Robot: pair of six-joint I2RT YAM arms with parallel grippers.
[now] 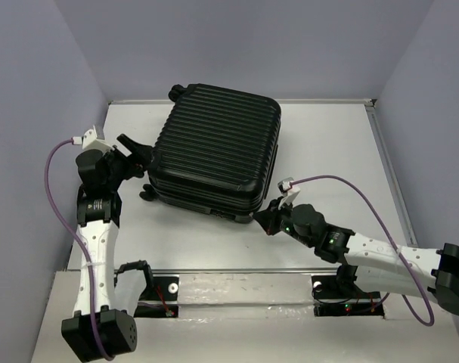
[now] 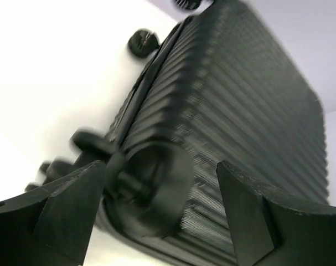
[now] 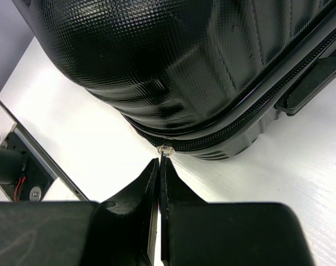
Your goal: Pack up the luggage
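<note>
The closed black ribbed luggage (image 1: 214,144) lay flat at the centre of the white table (image 1: 327,151), long axis running 9 to 3 o'clock, wheels toward 9. The left gripper (image 1: 138,157) gaped wide around a wheel (image 2: 151,183). The right gripper (image 3: 159,163), fingers pressed together, met the zip (image 3: 239,124) at the glossy, pebbled corner.

Count: 1 suitcase (image 1: 214,147) on 1 table (image 1: 327,151); from above 2 wheels show, far-left wheel (image 1: 177,93) and near-left wheel (image 1: 147,193). 2 arms, left arm (image 1: 97,249) and right arm (image 1: 380,257), so 2 grippers, left gripper (image 1: 141,156) and right gripper (image 1: 267,221), 2 fingers (image 2: 62,205) each. 2 purple cables, left cable (image 1: 55,197) and right cable (image 1: 365,200).
</note>
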